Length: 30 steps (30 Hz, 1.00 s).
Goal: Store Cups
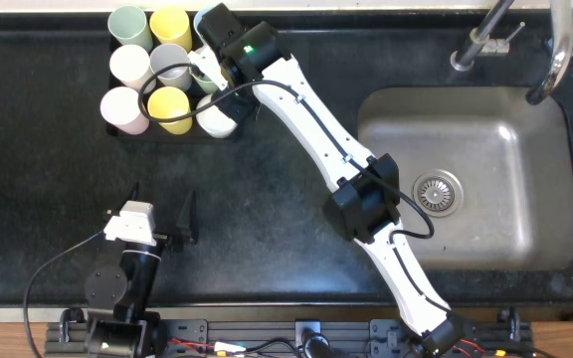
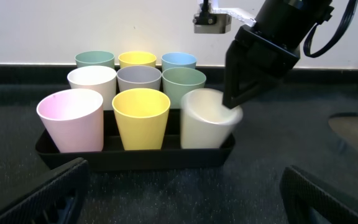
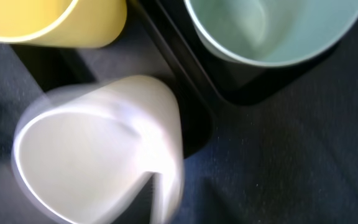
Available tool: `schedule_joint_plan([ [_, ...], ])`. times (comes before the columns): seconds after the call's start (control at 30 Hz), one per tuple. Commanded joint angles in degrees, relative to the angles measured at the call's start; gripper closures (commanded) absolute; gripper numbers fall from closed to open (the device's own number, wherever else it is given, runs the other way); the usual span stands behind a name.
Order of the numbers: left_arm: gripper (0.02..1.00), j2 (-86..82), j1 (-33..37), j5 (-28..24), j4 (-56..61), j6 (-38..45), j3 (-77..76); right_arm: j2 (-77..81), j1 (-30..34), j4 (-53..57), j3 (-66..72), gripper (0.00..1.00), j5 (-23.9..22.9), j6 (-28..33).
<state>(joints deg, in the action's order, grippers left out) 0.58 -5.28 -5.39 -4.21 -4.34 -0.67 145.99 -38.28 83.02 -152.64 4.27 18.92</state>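
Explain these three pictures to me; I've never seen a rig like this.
These are two robot arms at a black worktop with a sink. One picture looks down from a fixed camera above. The other two come from small cameras on the arms' wrists.

On the worktop stands a black tray holding coloured cups in three rows.

The right tool, that arm's two-finger grasping end, is across at the tray. It has just let go of a tilted cream cup at the tray's corner, and its wrist camera sees that cup from close above.

The left tool sits near its own base, fingers open and holding nothing. Its camera faces the tray from the side.
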Motion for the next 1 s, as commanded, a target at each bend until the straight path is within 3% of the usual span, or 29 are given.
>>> schedule_joint_plan([
  [0.03,0.02,-0.5,-0.2,-0.1,0.1,-0.5,0.2,0.0,0.0,-0.9,-1.2,0.003,-0.5,0.6],
  [0.3,0.02,-0.5,-0.2,-0.1,0.1,-0.5,0.2,-0.1,0.1,-1.4,-1.2,0.003,-3.7,0.3],
  [0.43,0.02,-0.5,-0.2,-0.1,0.1,-0.5,0.2,-1.6,0.2,-1.1,-1.3,0.003,-6.3,-3.1],
  [0.6,0.02,-0.5,-0.2,-0.1,0.1,-0.5,0.2,-8.0,2.8,-0.4,-1.5,0.003,-6.3,-6.5],
  [0.87,0.02,-0.5,-0.2,-0.1,0.1,-0.5,0.2,-24.3,16.7,13.9,-1.5,0.005,-6.2,-8.7],
  [1.0,0.02,-0.5,-0.2,-0.1,0.1,-0.5,0.2,-33.7,25.1,13.8,2.8,0.003,-10.0,-12.4],
])
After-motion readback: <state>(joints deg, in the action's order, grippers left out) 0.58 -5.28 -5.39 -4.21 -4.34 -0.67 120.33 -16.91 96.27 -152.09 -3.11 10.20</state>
